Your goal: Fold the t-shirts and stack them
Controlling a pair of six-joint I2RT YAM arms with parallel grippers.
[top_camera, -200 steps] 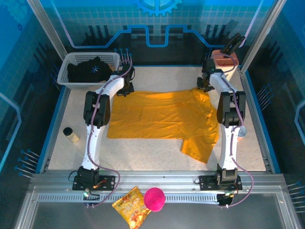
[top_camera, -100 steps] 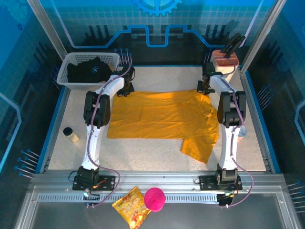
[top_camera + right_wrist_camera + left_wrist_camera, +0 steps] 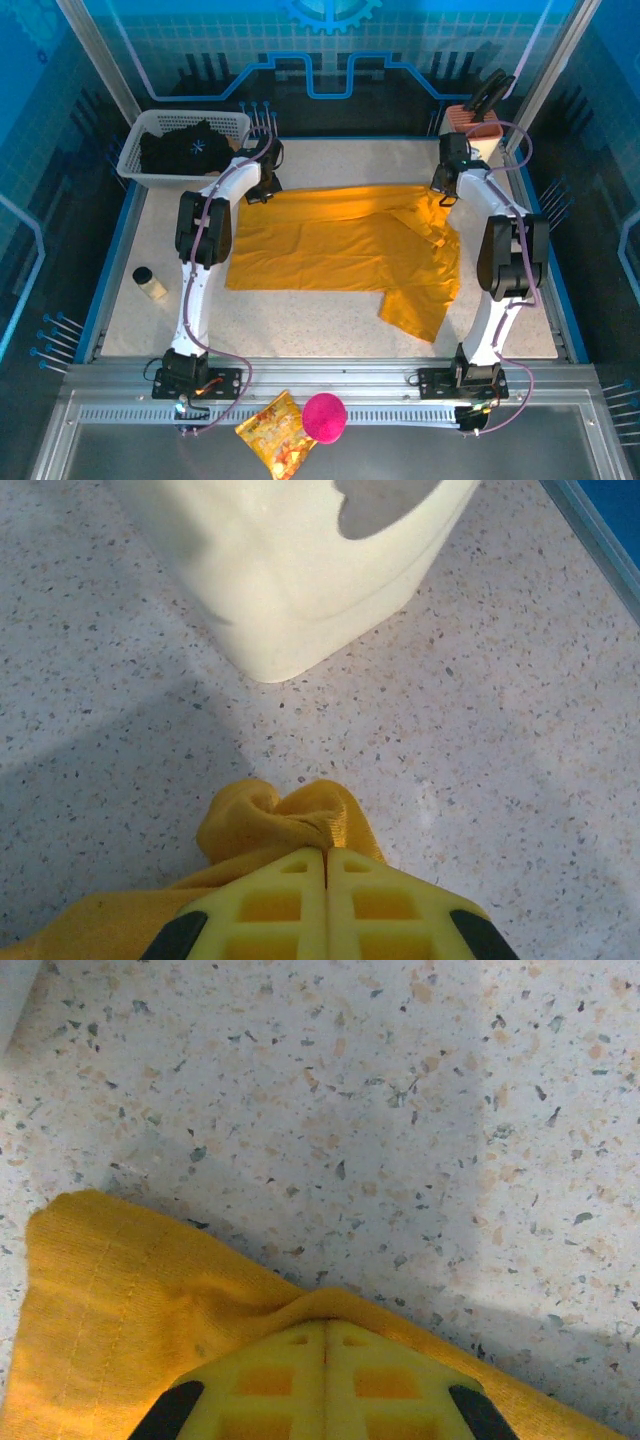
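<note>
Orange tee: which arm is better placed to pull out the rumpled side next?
Right, probably: the right fingers are shut on the far right corner of the orange tee, next to its rumpled folds; the left fingers pinch the flatter far left corner.

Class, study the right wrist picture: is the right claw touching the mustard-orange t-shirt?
Touching. The right wrist view shows the right claw shut, with a bunched fold of the mustard-orange t-shirt pinched at its tip.

A white basket (image 3: 150, 176) sits at the table's (image 3: 320, 320) far left corner. A snack bag (image 3: 277, 440) lies just beside a pink ball (image 3: 324, 417).
</note>
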